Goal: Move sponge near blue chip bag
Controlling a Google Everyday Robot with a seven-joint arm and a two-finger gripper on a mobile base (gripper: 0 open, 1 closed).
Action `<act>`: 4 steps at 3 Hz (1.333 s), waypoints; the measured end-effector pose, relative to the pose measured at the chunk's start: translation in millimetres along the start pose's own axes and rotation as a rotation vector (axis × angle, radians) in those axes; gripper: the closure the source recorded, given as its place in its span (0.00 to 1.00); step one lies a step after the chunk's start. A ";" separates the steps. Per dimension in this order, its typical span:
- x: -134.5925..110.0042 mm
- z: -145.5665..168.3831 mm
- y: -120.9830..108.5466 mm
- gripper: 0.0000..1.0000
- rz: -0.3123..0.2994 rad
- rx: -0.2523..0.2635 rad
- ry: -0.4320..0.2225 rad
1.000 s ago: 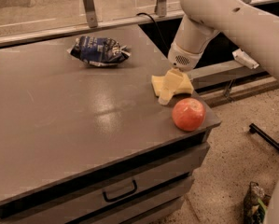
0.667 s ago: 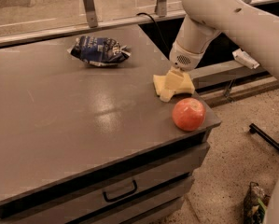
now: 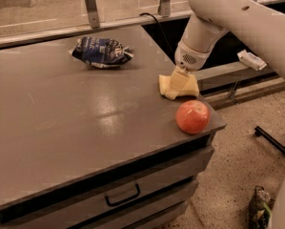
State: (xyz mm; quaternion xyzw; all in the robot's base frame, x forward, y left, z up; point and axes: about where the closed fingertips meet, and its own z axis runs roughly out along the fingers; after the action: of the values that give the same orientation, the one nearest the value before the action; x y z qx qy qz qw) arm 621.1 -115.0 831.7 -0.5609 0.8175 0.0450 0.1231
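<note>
The sponge [image 3: 167,87] is a pale yellow block lying on the grey table [image 3: 85,113] near its right edge. My gripper [image 3: 181,80] comes down from the white arm at the upper right and sits right on the sponge, hiding part of it. The blue chip bag [image 3: 101,51] lies crumpled at the back of the table, well to the left of and behind the sponge. The gripper is far from the bag.
A round orange-red apple [image 3: 192,116] sits at the table's front right corner, just in front of the sponge. A rail with metal posts [image 3: 89,6] runs behind the table. Drawers [image 3: 123,194] are below the tabletop. The floor lies to the right.
The arm and gripper have shifted very slightly to the right at the sponge. The bag and the apple have not moved.
</note>
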 end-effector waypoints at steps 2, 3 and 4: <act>-37.2 -3.9 -20.7 0.59 -0.055 0.034 -0.095; -82.9 -5.1 -40.6 0.60 -0.117 0.071 -0.183; -113.9 -4.3 -55.2 0.55 -0.154 0.087 -0.219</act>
State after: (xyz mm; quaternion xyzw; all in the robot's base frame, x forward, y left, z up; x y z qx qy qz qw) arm 710.4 -32.9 868.1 -0.6076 0.7549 0.0612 0.2389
